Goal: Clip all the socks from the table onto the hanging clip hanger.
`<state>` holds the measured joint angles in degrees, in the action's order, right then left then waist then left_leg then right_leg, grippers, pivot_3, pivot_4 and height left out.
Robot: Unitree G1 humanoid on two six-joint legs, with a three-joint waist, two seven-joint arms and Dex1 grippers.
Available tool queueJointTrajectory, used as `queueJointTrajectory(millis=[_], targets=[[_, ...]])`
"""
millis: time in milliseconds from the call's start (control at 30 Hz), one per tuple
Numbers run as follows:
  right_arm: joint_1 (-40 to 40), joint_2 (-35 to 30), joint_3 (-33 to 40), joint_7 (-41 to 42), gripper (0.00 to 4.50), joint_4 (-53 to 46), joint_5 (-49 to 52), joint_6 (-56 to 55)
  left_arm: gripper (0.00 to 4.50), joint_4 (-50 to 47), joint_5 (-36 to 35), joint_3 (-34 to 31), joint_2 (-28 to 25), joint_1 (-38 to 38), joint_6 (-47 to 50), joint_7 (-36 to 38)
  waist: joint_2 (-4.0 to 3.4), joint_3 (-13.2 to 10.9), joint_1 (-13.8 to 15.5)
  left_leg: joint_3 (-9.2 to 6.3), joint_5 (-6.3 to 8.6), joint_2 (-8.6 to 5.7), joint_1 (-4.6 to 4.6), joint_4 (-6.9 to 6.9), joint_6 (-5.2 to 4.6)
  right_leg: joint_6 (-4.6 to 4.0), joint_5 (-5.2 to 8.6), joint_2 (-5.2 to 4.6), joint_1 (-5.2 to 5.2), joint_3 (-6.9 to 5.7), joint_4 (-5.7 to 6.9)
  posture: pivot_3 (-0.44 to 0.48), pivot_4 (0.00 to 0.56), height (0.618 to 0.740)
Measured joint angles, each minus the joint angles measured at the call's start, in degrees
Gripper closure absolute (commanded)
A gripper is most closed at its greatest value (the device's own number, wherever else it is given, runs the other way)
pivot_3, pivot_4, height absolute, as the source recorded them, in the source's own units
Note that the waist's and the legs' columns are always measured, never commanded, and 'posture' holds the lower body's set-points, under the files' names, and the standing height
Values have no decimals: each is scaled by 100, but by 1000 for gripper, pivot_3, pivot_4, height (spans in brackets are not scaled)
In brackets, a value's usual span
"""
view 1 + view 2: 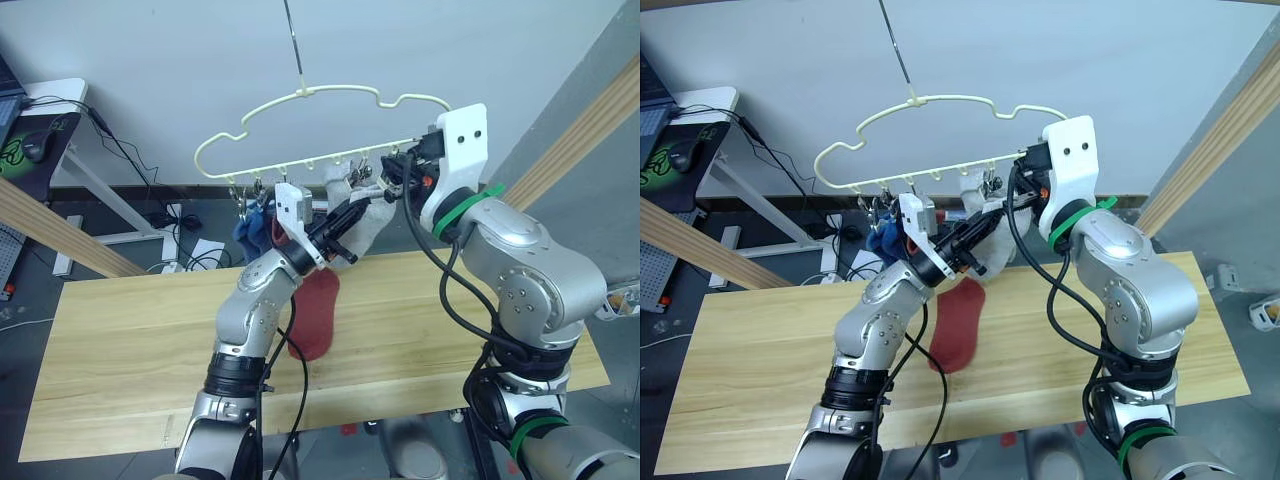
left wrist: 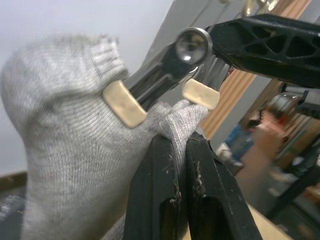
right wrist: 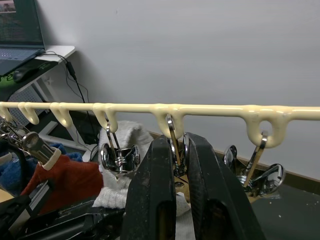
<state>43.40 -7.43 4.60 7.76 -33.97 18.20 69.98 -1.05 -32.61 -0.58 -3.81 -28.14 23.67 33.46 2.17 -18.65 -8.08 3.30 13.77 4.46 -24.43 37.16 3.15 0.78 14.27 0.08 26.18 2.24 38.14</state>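
Left gripper (image 2: 182, 150) is pinched tight on the light grey sock (image 2: 60, 150); a silver clip (image 3: 176, 160) is squeezed between the right gripper (image 3: 182, 150) fingers, nearly closed.

Light wood plank table (image 1: 120, 340) w/ one red sock (image 1: 315, 315) lying flat near its middle.

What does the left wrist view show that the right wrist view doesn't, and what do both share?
Only the left wrist view shows the left gripper shut on a fold of the light grey sock, with an open silver clip over the fabric. Only the right wrist view shows the clip hanger's pale yellow bar, its row of hanging clips, a red sock, and the right gripper squeezing one clip. Both share the grey sock and that clip.
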Motion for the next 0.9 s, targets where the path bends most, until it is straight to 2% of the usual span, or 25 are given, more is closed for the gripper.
queueJointTrajectory(millis=[200, 567, 900], targets=[[-37, 28, 88, -11, 4471, 2, 120, -3, 4500, -152, -326, 38, -37, 5, 420, 109, 0, 0, 1, 0, 0, -1, 1, 8, 1, 0, 0, 0, -1, 1, 8, -252, 296, 740], [-72, 82, 91, -43, 4471, 43, 148, 4, 4500, -167, 242, 315, -28, 32, -270, 110, 0, 0, 3, -5, 1, -6, 3, 82, -2, 3, 0, 1, -1, 7, 81, -249, 297, 740], [-89, 34, 74, -76, 4471, 58, 115, 9, 4500, -57, 587, 372, 72, -54, -708, 88, 0, 1, 0, -5, -2, -8, 2, 82, -5, 11, -5, 3, -1, 10, 80, -245, 297, 740]])
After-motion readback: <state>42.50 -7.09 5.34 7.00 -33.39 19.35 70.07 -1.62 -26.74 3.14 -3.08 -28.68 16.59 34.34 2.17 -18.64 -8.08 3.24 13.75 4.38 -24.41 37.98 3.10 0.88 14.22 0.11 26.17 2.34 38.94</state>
